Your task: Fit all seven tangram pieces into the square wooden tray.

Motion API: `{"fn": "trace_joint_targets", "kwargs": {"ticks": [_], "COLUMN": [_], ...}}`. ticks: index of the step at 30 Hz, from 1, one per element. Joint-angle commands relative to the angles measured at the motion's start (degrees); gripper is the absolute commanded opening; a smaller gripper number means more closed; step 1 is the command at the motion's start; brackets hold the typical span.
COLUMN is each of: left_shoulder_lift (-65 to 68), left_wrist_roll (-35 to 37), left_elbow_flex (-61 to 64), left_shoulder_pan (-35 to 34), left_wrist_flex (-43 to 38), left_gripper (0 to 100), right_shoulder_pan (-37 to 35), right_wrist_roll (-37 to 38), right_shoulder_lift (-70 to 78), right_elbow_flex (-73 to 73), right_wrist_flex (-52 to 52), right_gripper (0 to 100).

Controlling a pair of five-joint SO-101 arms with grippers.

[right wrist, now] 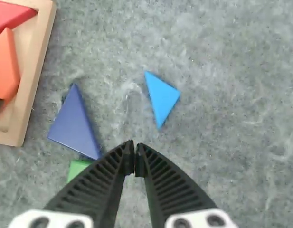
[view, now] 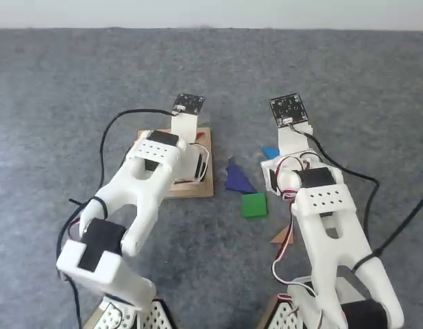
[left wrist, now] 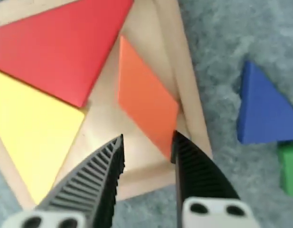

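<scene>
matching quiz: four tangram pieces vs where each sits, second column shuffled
1. red triangle
2. orange piece
3. dark blue triangle
4. light blue triangle

a. on the mat beside the green square
b. in the tray next to the yellow triangle
c. on the mat ahead of the right gripper
d. in the tray by the left gripper

Pairs: 1-b, 2-d, 3-a, 4-c

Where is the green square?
In the high view, the green square lies on the grey mat, just below the dark blue triangle and right of the wooden tray.
</scene>
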Motion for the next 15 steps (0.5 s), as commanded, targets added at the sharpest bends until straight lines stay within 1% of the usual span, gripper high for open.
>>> {"fn": "trace_joint_targets", "kwargs": {"ticks": [1, 4, 8, 15], "left_shoulder_lift": [0.6, 1.4, 1.7, 1.8], "left_wrist_roll": [0.4, 0.5, 0.6, 0.5], "left_elbow_flex": [-4.2, -4.9, -5.1, -5.1], "left_shoulder_pan": [-0.4, -0.7, -0.5, -0.2], "left_wrist_flex": [-0.4, 0.3, -0.3, -1.1], "left_gripper": [15, 14, 4, 6], "right_shoulder_pan": [0.3, 0.3, 0.3, 0.3], "right_wrist_roll": [0.8, 0.8, 0.8, 0.8], "right_shoulder_lift": [-2.1, -2.2, -2.2, -2.4], "right_elbow_flex": [-0.3, -0.3, -0.3, -0.3], "right_wrist_flex": [-1.0, -1.0, -1.0, -1.0], "right_gripper": [0.9, 0.9, 0.9, 0.9]}}
